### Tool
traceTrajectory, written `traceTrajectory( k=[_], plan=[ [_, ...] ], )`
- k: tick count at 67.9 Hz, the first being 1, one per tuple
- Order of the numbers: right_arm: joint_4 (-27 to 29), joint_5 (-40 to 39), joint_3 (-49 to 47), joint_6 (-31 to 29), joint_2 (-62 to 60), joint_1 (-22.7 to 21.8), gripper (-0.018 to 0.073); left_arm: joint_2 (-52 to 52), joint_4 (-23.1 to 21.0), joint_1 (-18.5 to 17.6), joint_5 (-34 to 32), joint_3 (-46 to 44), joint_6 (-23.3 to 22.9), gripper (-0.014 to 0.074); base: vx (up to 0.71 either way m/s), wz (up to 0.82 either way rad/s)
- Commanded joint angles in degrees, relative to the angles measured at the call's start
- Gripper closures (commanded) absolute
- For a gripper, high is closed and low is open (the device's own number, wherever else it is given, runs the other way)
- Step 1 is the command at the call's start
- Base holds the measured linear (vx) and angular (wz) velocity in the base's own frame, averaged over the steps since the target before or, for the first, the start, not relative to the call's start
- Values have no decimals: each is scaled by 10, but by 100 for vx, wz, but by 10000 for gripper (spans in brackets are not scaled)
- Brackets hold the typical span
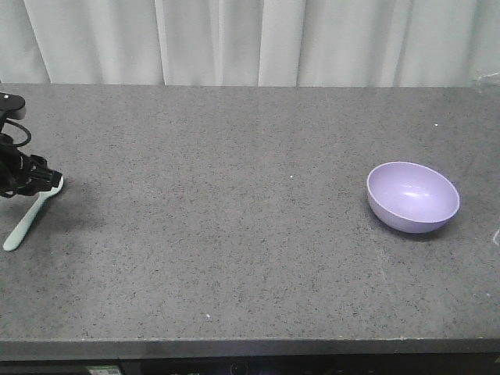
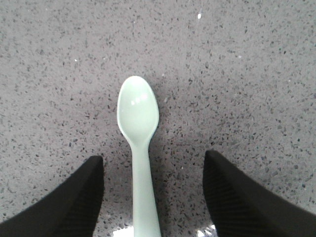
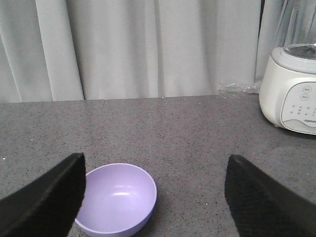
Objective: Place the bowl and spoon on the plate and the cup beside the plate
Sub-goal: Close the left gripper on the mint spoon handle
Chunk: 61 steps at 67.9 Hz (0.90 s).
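Note:
The mint-green spoon (image 1: 30,212) lies flat on the grey counter at the far left. In the left wrist view the spoon (image 2: 138,112) has its bowl end pointing away. My left gripper (image 2: 153,170) is open low over it, one finger on each side of the handle and clear of it. In the front view the left gripper (image 1: 43,180) is at the spoon's bowl end. The lavender bowl (image 1: 412,195) stands upright and empty at the right. My right gripper (image 3: 155,158) is open above the counter, with the bowl (image 3: 116,200) by its left finger. Plate and cup are out of view.
A white blender base (image 3: 294,84) stands at the counter's back right, with crumpled clear plastic (image 3: 237,88) beside it. A pale curtain (image 1: 250,39) hangs behind the counter. The counter's front edge (image 1: 250,344) runs along the bottom of the front view.

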Motion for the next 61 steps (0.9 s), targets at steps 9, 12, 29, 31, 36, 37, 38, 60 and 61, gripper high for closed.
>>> traceTrajectory(
  k=[9,12,29,31,36,37,38,60,61],
  plan=[
    [-5,-31,-19,-3,4,-3,-10,-11,-6,1,-16,-18,-3,164,0,0],
    [-6,-29,-19,-3,4,-3,-10,-8,-6,1,-14,-18,-4,164,0,0],
    [-6,-20,-19,-3,4,-3,-10,12,-3,1,-9,-18,-4,164,0,0],
    [-7,-20,-19,-3,4,-3,-10,14,-3,1,-9,-18,-4,164,0,0],
    [-7,-20,-19,-3,4,-3,-10,19,-3,1,-3,-22,-5,164,0,0],
    [-7,-20,-19,-3,4,-3,-10,20,-3,1,-1,-23,-6,164,0,0],
    [-7,-20,-19,-3,4,-3,-10,22,-3,1,2,-25,-8,164,0,0],
    [-7,-20,-19,-3,4,-3,-10,60,33,1,103,-115,-60,164,0,0],
    [-7,-20,-19,-3,4,-3,-10,62,36,1,109,-119,-61,164,0,0]
  ],
)
